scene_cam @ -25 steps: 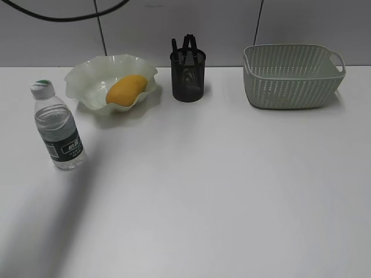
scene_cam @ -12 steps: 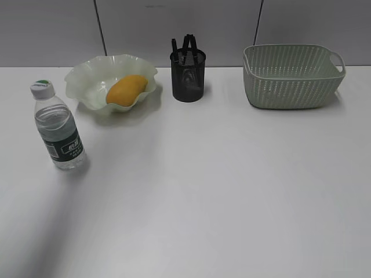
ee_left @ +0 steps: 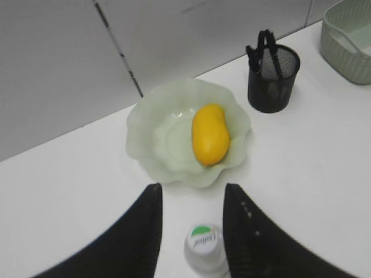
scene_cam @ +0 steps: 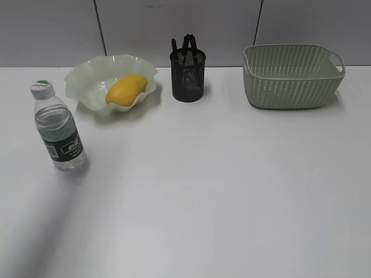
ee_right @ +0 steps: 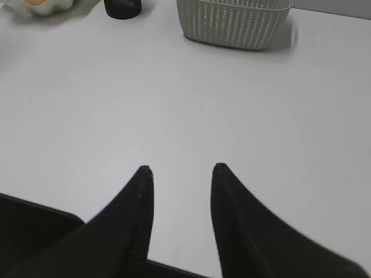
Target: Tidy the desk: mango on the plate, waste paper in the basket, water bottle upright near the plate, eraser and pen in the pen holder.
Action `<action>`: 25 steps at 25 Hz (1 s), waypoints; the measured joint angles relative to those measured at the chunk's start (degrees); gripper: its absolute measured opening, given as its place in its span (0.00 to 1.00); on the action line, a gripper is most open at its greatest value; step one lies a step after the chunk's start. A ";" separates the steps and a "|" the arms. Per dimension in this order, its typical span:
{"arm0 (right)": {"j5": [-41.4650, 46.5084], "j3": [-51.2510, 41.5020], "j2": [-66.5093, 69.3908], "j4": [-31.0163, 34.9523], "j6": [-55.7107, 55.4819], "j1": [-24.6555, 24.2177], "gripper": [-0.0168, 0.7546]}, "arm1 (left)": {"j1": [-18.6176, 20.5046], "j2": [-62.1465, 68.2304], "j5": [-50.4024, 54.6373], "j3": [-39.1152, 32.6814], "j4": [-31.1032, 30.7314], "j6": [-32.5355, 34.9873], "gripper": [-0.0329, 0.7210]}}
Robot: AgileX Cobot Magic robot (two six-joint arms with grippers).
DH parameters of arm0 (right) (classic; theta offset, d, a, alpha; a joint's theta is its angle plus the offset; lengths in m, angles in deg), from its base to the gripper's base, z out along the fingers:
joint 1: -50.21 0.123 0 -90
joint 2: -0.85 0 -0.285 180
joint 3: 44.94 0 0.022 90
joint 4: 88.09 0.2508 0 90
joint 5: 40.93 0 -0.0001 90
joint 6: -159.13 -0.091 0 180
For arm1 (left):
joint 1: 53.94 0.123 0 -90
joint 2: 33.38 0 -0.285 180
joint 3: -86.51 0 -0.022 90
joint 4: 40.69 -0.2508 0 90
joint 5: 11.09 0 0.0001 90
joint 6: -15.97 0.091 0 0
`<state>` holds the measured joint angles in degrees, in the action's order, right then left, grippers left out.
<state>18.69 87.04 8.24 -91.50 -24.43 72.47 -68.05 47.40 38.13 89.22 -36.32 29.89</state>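
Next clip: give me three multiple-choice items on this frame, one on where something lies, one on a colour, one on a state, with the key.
1. Where does the mango lie?
A. In the basket
B. On the plate
C. Beside the pen holder on the table

2. What colour is the basket?
A. Pale green
B. Black
C. Orange

3. How does the water bottle stand?
A. On its side
B. Upside down
C. Upright, cap on

Key: B, the fruit rests inside the ruffled plate; A, its woven sides are pale green, unlike the black pen holder; C, it stands on its base with the white cap on top.
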 joint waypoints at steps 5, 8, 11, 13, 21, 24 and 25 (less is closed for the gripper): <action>0.05 0.00 0.00 0.00 0.00 0.00 0.38 | 0.00 -19.12 -0.99 -18.90 -6.99 -8.62 0.42; 0.10 0.00 0.00 0.00 0.00 0.00 0.38 | 0.00 -33.00 -0.69 -26.83 -9.08 -13.11 0.49; 0.10 0.00 0.00 0.00 0.00 0.00 0.38 | 0.00 -43.09 2.22 -32.31 -11.90 -18.09 0.54; 0.10 0.00 0.00 0.00 0.00 0.00 0.38 | 0.00 -48.81 5.12 -35.23 -13.04 -19.89 0.54; 0.05 0.00 0.00 0.00 0.00 0.00 0.38 | 1.52 -62.42 10.58 -47.28 -16.31 -27.64 0.55; 0.05 0.00 0.00 0.00 0.00 0.00 0.38 | 1.64 -64.71 11.46 -48.81 -16.20 -27.59 0.55; 0.05 0.00 0.00 0.00 0.00 0.00 0.38 | 1.64 -65.39 11.46 -48.87 -16.03 -27.59 0.55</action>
<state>18.74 87.04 8.24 -91.50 -24.43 72.47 -66.42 -18.00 49.59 40.35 -52.35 2.30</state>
